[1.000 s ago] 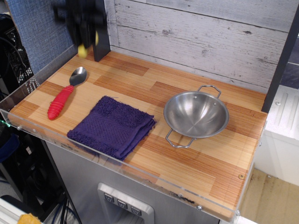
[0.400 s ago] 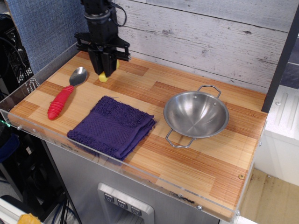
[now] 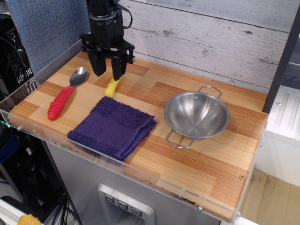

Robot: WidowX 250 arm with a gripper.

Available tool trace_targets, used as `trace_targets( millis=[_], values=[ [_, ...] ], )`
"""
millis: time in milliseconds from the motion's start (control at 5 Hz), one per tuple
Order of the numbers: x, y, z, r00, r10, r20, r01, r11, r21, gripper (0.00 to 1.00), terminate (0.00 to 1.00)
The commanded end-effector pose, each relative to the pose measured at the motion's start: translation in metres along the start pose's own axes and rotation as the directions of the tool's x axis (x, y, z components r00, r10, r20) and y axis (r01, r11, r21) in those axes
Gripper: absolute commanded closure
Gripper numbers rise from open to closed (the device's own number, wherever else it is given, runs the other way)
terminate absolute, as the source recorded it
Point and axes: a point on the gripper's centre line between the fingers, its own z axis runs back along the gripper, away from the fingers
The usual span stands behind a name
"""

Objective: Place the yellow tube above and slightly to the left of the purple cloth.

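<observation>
Gripper (image 3: 108,71): black, pointing down, its 2 fingers spread apart with nothing between them — the jaws stand wide and empty.
Tube (image 3: 111,87): yellow, just below the gap between the jaws and a little toward the right-hand finger as seen; it looks blurred, so whether it is at rest on the board or just dropping is hard to tell.
Cloth (image 3: 114,127): purple, folded, below the jaws and nearer the camera; its upper corner lies just beside the tube's lower end — touching or apart, I cannot tell.
Spoon (image 3: 65,95): red handle, steel bowl, off to the left of the jaws as seen, well apart from the tube.
Bowl (image 3: 197,115): steel, 2 handles, far to the right of the jaws, not involved.
Step in hand: the release — judging by the spread jaws and the tube lying free beneath them, the placing is all but done.
Placement: the tube sits above the cloth and toward its left part, which looks to fit the task.
Next move: likely a straight lift of the arm, with the fingers kept spread so neither brushes the tube.
</observation>
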Motion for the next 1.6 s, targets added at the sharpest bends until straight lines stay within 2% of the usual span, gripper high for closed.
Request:
trace_targets(
  millis=[0, 200, 400, 600, 1400],
  values=[
    [-0.016, 0.000, 0.128, 0.989, 0.059, 0.136, -0.058, 0.998, -0.014, 0.00, 0.00],
    [-0.026, -0.008, 0.148, 0.989, 0.080, 0.122, -0.077, 0.997, -0.029, 0.00, 0.00],
    [-0.032, -0.015, 0.154, 0.991, 0.057, 0.123, -0.056, 0.998, -0.010, 0.00, 0.00],
    [-0.036, -0.017, 0.162, 0.992, 0.047, 0.114, -0.058, 0.994, 0.089, 0.00, 0.00],
    [-0.036, -0.017, 0.162, 0.992, 0.047, 0.114, -0.058, 0.994, 0.089, 0.00, 0.00]
  ],
)
